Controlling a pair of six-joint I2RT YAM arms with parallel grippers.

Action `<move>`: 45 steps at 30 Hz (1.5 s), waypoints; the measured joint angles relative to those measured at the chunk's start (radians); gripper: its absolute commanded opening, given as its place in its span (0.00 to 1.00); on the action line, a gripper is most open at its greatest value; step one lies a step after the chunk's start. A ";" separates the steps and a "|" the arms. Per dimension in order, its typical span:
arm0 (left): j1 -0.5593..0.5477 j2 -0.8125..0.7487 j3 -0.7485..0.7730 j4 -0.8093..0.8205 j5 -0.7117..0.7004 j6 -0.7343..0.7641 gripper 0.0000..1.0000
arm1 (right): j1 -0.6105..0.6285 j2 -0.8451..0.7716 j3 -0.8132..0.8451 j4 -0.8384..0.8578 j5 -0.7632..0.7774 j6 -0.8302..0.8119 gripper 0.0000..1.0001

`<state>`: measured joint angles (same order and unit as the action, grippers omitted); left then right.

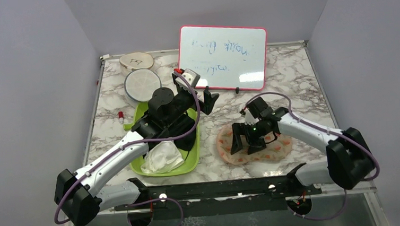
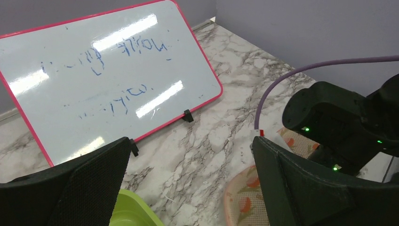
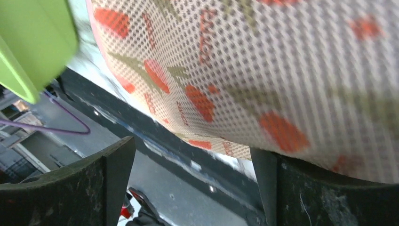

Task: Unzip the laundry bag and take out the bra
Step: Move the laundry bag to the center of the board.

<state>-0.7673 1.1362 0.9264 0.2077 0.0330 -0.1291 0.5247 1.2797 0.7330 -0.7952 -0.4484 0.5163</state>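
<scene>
Nearest, left of centre: green tub (image 1: 186, 166), shallow, standing on the marbled bench (image 1: 302, 84). Holds a white cloth bundle (image 1: 161, 157) at its near end. Far end hidden under the left arm (image 1: 110, 159).

Level with the tub, right of centre: laundry bag (image 1: 274, 151), peach mesh printed with orange and green leaf shapes. Lies flat on the bench, near the tub but apart from it. Zip open or closed: cannot tell.

Directly over the bag: right gripper (image 1: 247, 143), pointing down, jaws spread wide with nothing between them. In the wrist view, one finger (image 3: 329, 197) close against the mesh; touching or not, cannot tell.

Beyond the tub: left gripper (image 1: 195, 93), raised above the bench, jaws spread wide and empty, facing the whiteboard.

Left of the tub: small red-capped marker (image 1: 120, 117), lying on the bench.

Farther, left side: round white mesh disc (image 1: 142, 84), just beside the tub's far corner. Just behind it, a pale wooden disc (image 1: 136, 60).

Farthest: whiteboard (image 1: 223, 55), pink-framed, propped tilted on small black feet, bearing faint blue writing, not legible.
</scene>
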 measured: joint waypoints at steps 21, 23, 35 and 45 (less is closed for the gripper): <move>-0.001 0.085 0.048 -0.043 0.000 -0.011 0.99 | -0.020 0.094 0.226 0.314 0.019 -0.032 0.94; -0.001 0.087 0.055 -0.045 0.001 -0.012 0.99 | -0.103 -0.014 0.144 0.290 0.040 -0.031 0.94; -0.007 0.126 0.068 -0.076 0.000 -0.021 0.99 | -0.547 -0.126 -0.055 0.239 0.070 0.032 0.92; -0.019 0.160 0.087 -0.098 -0.021 -0.038 0.99 | -0.631 -0.069 -0.299 0.523 -0.243 -0.010 0.78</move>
<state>-0.7860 1.2961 1.0138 0.1097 0.0116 -0.1673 -0.1059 1.2102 0.4335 -0.2722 -0.6914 0.5060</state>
